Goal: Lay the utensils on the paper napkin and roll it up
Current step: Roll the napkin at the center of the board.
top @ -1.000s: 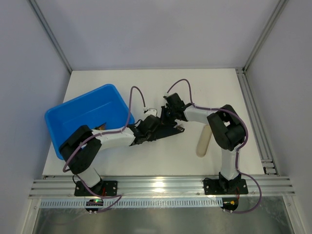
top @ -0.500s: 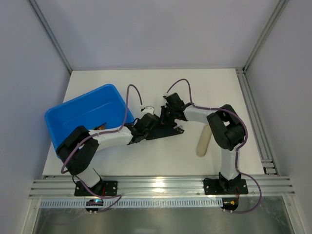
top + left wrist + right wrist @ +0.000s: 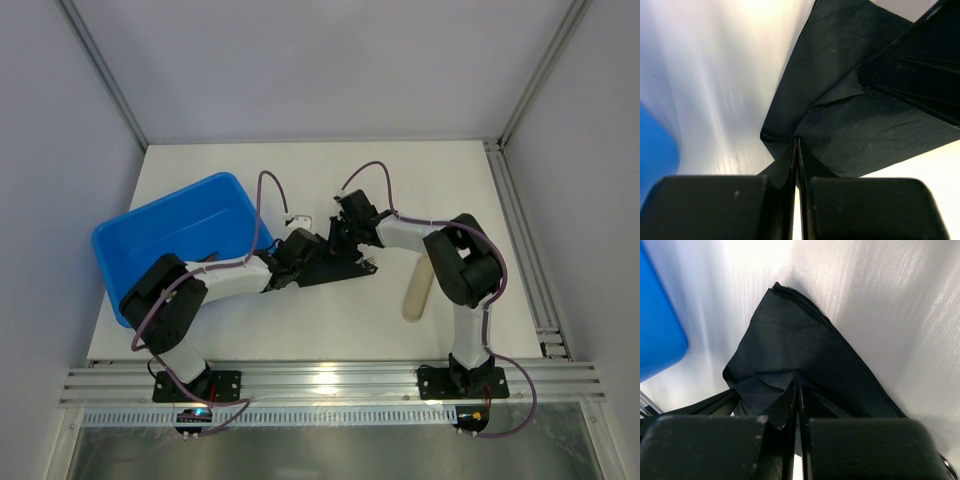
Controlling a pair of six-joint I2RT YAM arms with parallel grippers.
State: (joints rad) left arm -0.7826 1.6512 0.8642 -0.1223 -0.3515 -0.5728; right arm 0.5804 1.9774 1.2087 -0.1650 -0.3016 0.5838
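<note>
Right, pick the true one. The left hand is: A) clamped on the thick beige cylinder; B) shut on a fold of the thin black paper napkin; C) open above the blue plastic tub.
B: the left wrist view shows the left hand pinched shut on a raised fold of the thin black paper napkin.

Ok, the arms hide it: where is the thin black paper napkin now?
The napkin lies mid-table in the top view, between the blue plastic tub (left) and the beige cylinder (right), pinched by the left gripper and right gripper.
</note>
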